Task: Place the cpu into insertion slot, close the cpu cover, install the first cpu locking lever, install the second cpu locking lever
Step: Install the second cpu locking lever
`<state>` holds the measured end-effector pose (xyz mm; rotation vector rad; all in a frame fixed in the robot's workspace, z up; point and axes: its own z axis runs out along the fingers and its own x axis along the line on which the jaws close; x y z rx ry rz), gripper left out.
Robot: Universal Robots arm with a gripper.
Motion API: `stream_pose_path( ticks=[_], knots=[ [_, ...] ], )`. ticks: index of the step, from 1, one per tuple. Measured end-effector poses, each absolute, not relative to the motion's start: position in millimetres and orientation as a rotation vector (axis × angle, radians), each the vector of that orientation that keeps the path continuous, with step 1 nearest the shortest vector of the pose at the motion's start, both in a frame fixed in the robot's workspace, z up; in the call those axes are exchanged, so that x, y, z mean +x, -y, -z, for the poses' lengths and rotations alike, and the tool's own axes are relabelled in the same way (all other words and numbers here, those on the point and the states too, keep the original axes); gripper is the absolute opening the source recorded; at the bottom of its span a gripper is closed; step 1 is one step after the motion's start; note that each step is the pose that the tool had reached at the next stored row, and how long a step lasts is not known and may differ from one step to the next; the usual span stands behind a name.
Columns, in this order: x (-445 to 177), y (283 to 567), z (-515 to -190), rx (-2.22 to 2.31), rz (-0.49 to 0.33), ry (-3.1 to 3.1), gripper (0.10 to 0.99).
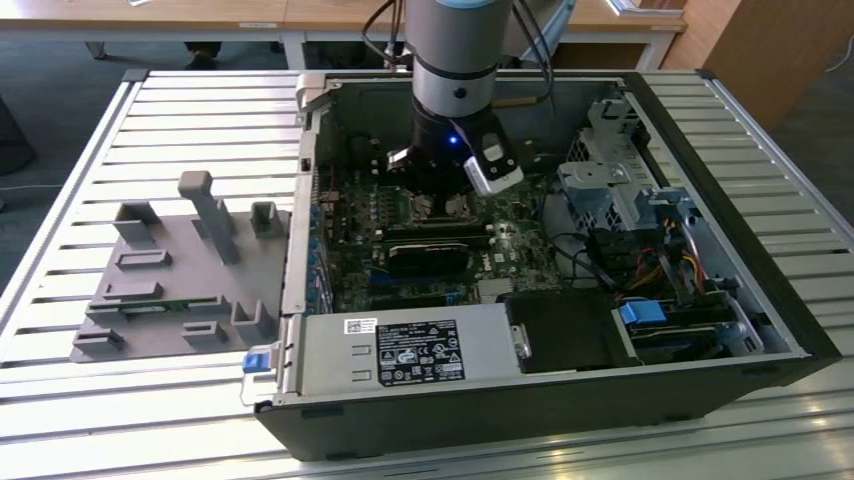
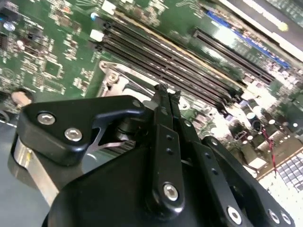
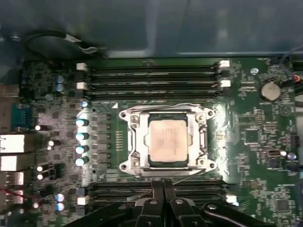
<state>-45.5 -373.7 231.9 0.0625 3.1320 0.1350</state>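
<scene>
Motherboard work inside an open computer case: the cpu sits seated in the insertion slot, its pale face showing through the window of the cpu cover, which lies flat around it. Just beside the socket's edge — on the side nearest the memory slots — the gripper hovers with its fingertips nearly closed, holding a thin metal rod. In the exterior view the gripper hangs directly over the socket area.
</scene>
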Motion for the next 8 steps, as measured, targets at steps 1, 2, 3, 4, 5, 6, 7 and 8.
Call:
stream_pose_path(
  ticks=[1,2,3,4,5,6,7,8],
  knots=[
    [-46.3,373.6,-231.2,0.063,-0.136,-3.132,0.153],
    [-46.8,373.6,-230.4,0.063,-0.135,-3.132,0.153],
    [-47.3,373.7,-229.2,0.063,-0.135,-3.132,0.153],
    [-47.4,373.7,-227.5,0.062,-0.135,-3.132,0.153],
    [-47.5,373.7,-225.6,0.062,-0.135,-3.132,0.153],
    [-47.6,373.7,-224.3,0.062,-0.136,-3.132,0.153],
    [-47.9,374.2,-224.1,0.062,-0.139,-3.132,0.153],
    [-48.2,375.3,-224.0,0.063,-0.152,-3.132,0.153]
  ],
)
